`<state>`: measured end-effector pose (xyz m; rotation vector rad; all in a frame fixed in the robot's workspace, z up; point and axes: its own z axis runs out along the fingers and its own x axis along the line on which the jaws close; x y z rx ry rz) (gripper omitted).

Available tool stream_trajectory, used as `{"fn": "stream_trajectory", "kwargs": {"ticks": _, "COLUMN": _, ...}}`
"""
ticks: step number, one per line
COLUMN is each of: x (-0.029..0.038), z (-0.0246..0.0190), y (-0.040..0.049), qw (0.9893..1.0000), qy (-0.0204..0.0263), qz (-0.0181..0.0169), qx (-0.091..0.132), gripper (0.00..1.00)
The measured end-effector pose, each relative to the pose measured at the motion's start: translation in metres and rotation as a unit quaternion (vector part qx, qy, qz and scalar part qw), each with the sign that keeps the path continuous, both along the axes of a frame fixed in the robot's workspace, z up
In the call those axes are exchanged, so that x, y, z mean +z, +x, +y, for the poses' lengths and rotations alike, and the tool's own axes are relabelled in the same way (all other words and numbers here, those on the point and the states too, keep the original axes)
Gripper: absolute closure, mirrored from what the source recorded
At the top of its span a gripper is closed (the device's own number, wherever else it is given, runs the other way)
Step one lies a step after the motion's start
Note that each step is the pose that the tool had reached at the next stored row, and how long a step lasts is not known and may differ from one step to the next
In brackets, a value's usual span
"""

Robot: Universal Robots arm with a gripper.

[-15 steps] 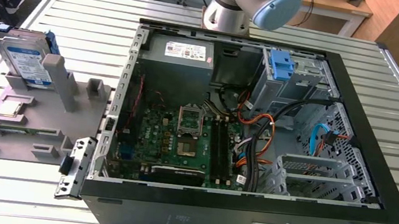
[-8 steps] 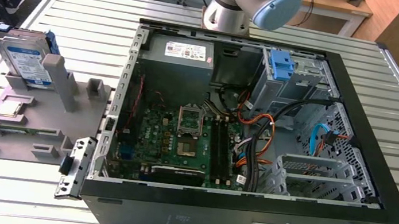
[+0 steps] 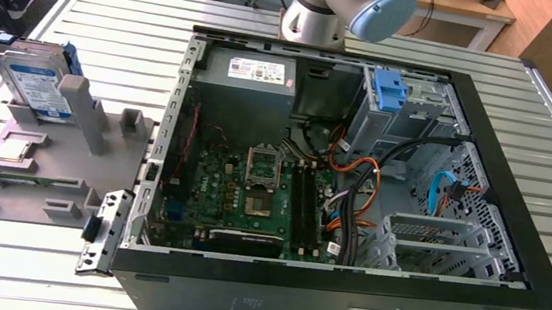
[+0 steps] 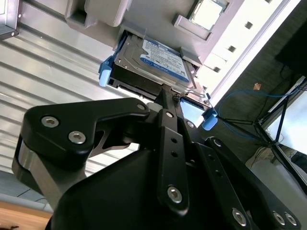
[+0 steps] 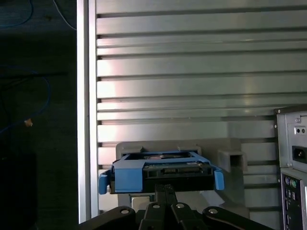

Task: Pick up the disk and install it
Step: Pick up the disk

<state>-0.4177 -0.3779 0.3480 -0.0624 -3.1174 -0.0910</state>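
Note:
The disk (image 3: 38,83) stands on edge in a slot of the grey holder (image 3: 40,164) at the exterior view's left, silver with a white and blue label and blue rails. Both wrist views look down on the disk (image 4: 158,60) (image 5: 160,172) from above. My gripper (image 4: 169,93) (image 5: 165,188) hangs over it with its black fingers drawn together and nothing between them. It is lined up with the disk's upper edge but apart from it.
The open computer case (image 3: 359,174) lies right of the holder, with a blue caddy (image 3: 389,90) in its drive bay and a grey power supply (image 3: 248,71) at the back. The arm's base (image 3: 349,4) stands behind the case. The table's edge (image 5: 84,96) is close to the holder.

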Motion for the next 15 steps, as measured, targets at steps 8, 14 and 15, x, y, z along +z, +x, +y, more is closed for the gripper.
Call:
{"fn": "stream_trajectory", "kwargs": {"ticks": 8, "x": 0.0, "z": 0.0, "y": 0.0, "qw": 0.9991, "qy": 0.0, "qz": 0.0, "qx": 0.041, "gripper": 0.89}}
{"fn": "stream_trajectory", "kwargs": {"ticks": 14, "x": 0.0001, "z": 0.0, "y": 0.0, "qw": 0.9962, "qy": 0.0, "qz": 0.0, "qx": 0.088, "gripper": 0.89}}
{"fn": "stream_trajectory", "kwargs": {"ticks": 15, "x": 0.0, "z": 0.0, "y": 0.0, "qw": 0.9954, "qy": 0.0, "qz": 0.0, "qx": 0.096, "gripper": 0.89}}
